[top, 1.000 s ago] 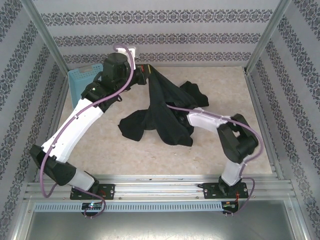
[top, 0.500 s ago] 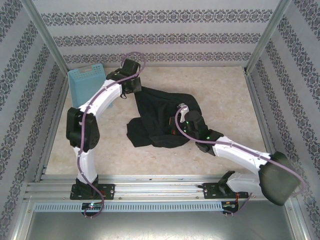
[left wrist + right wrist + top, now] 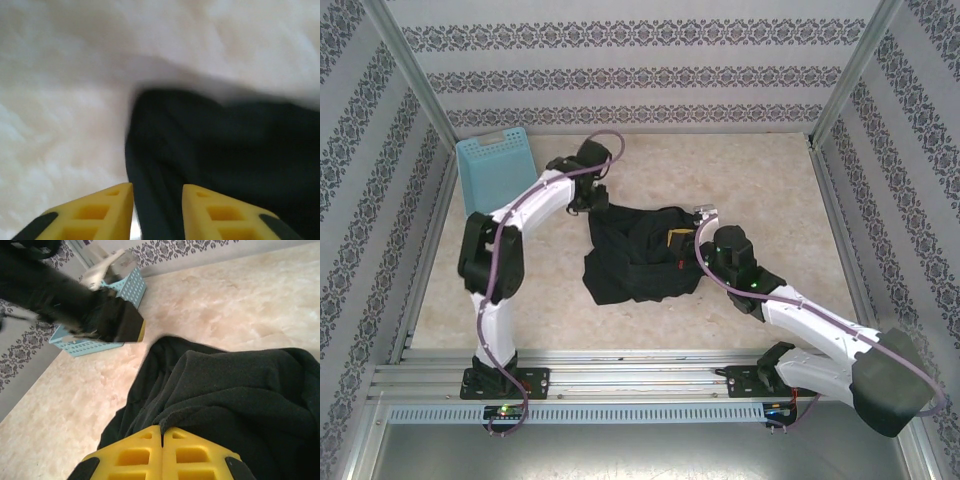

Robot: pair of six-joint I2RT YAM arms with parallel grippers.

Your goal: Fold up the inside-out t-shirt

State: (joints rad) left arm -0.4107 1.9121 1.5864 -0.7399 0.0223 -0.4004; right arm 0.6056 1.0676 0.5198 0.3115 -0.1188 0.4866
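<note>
A black inside-out t-shirt lies bunched in the middle of the table, probably laid down for flattening. The left gripper sits at its far left corner, its 2 fingers spread astride the cloth. The right gripper meets a fold at the shirt's right edge, fingers pressed together; whether they pinch any cloth is hidden. Sleeves and neck are hard to make out in the heap.

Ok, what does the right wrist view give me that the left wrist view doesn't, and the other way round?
Right wrist view: the light blue basket against the wall, the left gripper blurred in front of it, and the right gripper shut at a fold of the black t-shirt.
Left wrist view: the left gripper's yellow fingers close up, parted over the cloth's edge.
Shared: the t-shirt, crumpled on the beige table.
</note>
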